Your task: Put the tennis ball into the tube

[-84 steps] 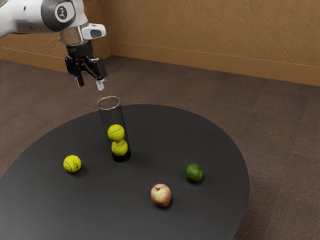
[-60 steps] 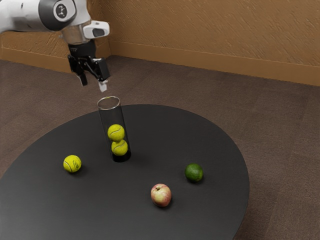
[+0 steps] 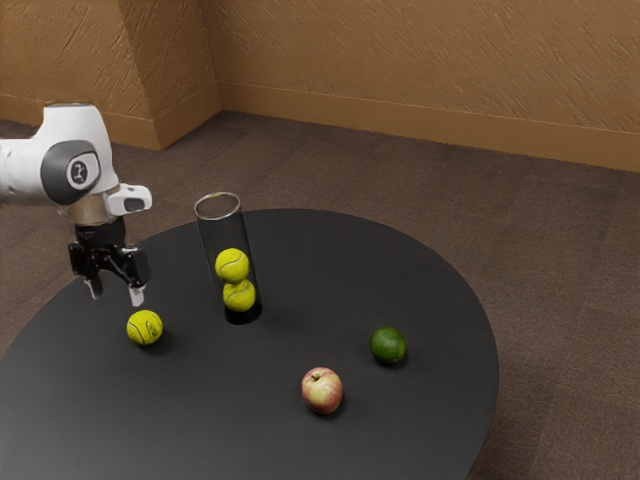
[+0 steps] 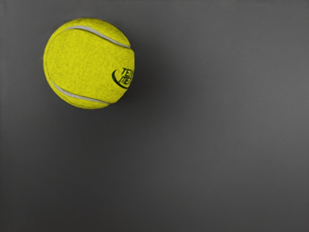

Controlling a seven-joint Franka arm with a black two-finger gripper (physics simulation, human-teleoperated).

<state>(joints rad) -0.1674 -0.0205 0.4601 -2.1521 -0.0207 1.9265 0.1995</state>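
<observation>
While the tennis ball (image 3: 145,327) is seen on the table (image 3: 290,300), toward the exterior view's left from the tube (image 3: 225,235), the gripper (image 3: 115,292) is held aloft on that same side, its fingers spread apart.

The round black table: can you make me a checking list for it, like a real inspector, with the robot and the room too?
Surface: round, black table, no spills seen.
Job's things: loose tennis ball on the table; clear tube upright, open at the top, with two stacked tennis balls inside.
Clutter: red-and-yellow apple and a dark green fruit, both away from the tube.
Gripper: open, above the table near the loose ball, holding nothing.
Cables: nothing seen.
Surroundings: rough brown wall with a baseboard; dark brown floor.
</observation>
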